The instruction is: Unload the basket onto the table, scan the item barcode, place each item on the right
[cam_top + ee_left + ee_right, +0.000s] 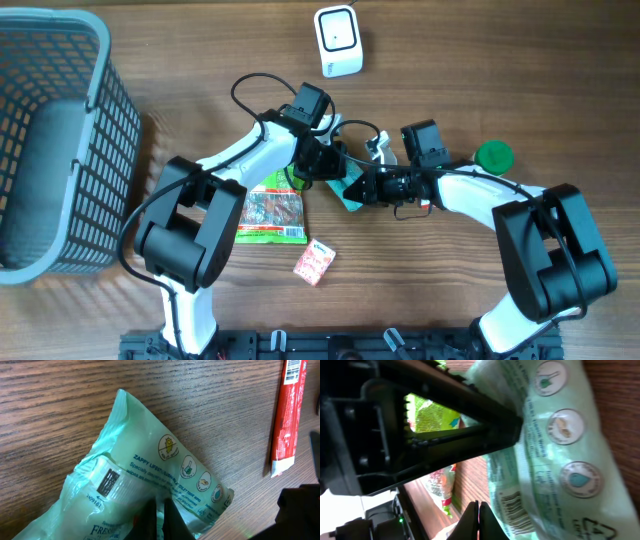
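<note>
One mint-green wipes pack at bench centre, between two grippers. Print reads "ZAPPY", "FRES…"; barcode faces up. Left gripper fully closed, pinching pack. Right gripper closed at pack edge, hold unclear. Far: one white scanner. Left: one basket. Near: one snack packet, one red packet.

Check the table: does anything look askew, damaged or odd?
The wipes pack at the centre looks odd: its film is creased and bunched, and the barcode label sits tilted on a bulge. The left gripper and right gripper are both shut on it. Nothing looks spilled.
</note>
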